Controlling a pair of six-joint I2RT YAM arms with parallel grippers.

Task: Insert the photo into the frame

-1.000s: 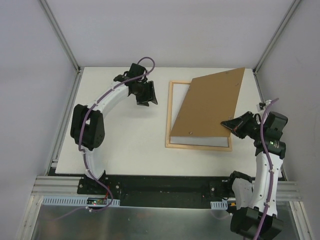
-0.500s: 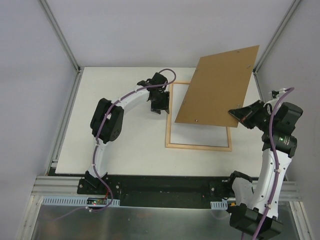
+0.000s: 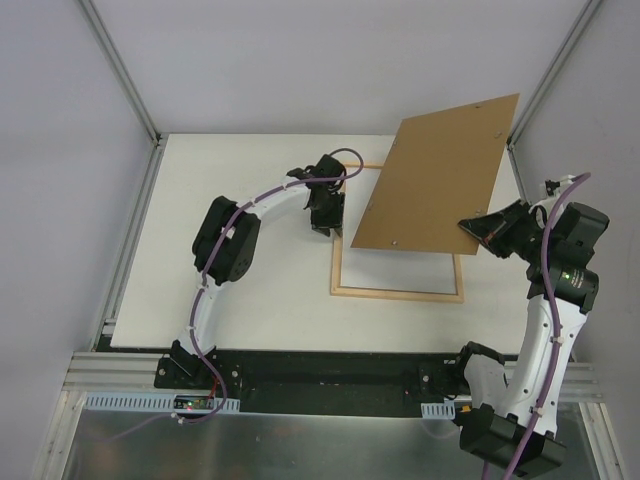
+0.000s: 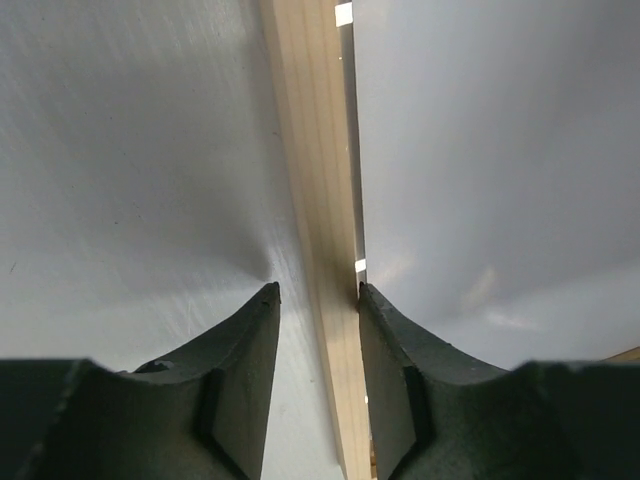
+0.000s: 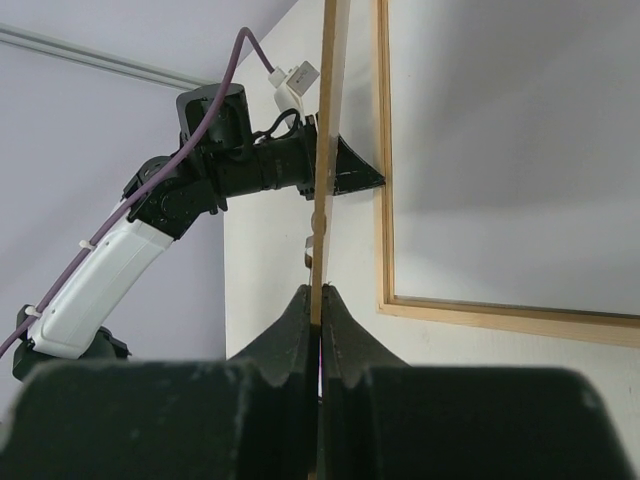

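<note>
Left jaws: parted astride frame [image 4: 318, 200] rail, wrist-only | right jaws: clenched on backing board [image 3: 440, 170]

1. One table [image 3: 250, 300].
2. One frame [image 3: 397, 293], at 3 o'clock on it.
3. One backing board [image 3: 435, 175], at 2 o'clock.
4. Two grippers: left gripper [image 3: 321, 226] just toward 12 o'clock of centre, right gripper [image 3: 470, 228] at 3 o'clock.
</note>
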